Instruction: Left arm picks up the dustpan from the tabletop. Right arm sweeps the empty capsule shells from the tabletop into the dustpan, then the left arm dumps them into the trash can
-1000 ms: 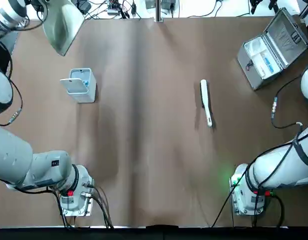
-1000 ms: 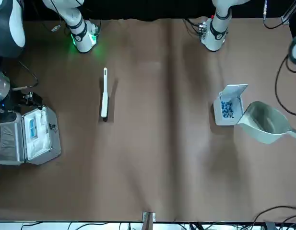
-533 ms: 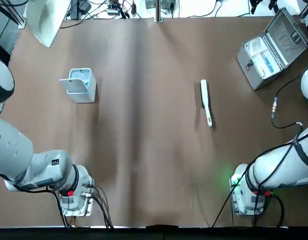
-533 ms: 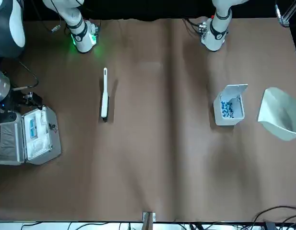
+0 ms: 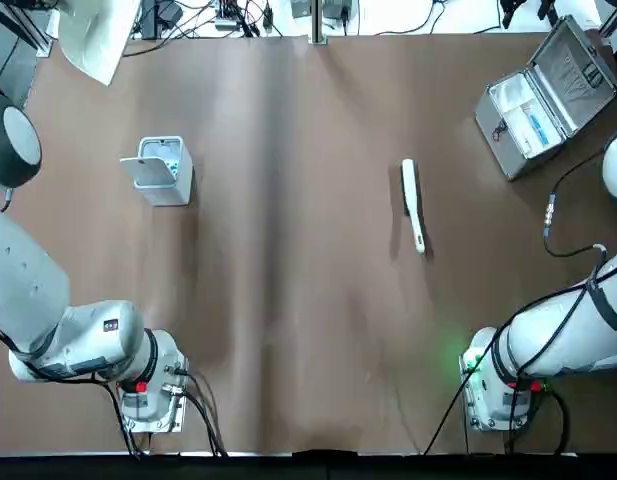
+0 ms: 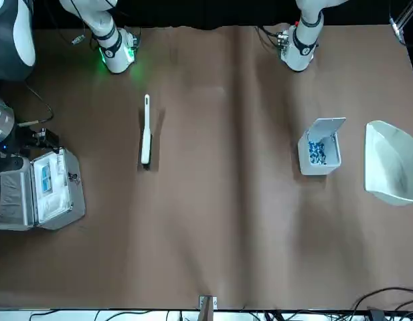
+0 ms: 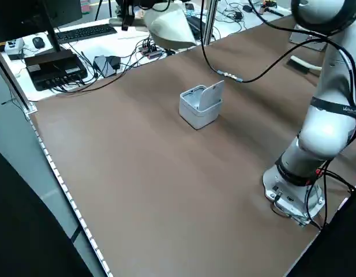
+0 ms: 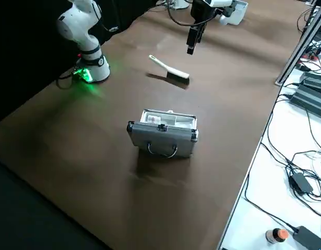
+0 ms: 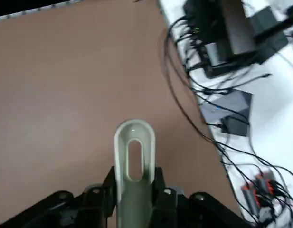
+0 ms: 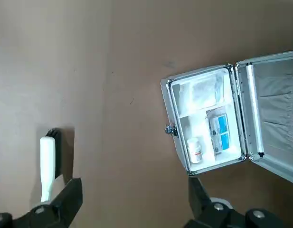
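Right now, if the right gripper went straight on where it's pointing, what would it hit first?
Probably bare tabletop between the brush and silver case; the right gripper is high above the table.

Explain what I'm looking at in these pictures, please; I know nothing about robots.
Two robot arms share a brown table. One camera looks straight down, one faces the robot, two watch from its sides, and one rides on each wrist.

The left end effector grips a pale dustpan by its handle, held up near the table's far left corner. The right end effector is open and empty, above the case's side. On the table are a white brush, a small lidded bin and an open silver case.
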Controlling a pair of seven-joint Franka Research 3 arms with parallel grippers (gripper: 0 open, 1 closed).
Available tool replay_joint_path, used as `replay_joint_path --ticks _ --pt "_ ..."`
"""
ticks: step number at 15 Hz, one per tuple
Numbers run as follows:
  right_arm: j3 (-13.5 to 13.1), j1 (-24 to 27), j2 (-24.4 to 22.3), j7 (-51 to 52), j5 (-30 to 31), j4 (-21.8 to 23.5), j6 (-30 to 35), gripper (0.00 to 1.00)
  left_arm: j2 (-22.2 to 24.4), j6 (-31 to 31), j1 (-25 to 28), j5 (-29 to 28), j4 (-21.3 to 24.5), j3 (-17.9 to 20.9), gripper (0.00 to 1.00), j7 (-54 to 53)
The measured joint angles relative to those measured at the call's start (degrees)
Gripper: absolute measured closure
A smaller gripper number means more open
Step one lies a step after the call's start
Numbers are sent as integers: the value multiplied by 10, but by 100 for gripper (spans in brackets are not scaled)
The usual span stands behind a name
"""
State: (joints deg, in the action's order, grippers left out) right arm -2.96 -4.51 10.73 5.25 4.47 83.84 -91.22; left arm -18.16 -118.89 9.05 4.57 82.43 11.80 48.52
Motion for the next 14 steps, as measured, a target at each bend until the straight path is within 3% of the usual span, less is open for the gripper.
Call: replay_joint_path --ticks 7,14 --pt "-1 16 0 -1 -26 -2 -26 1 -96 20 0 -79 -63 24 67 106" --pt "-1 18 0 -1 -33 -3 -29 1 -178 10 3 -113 -101 36 67 124"
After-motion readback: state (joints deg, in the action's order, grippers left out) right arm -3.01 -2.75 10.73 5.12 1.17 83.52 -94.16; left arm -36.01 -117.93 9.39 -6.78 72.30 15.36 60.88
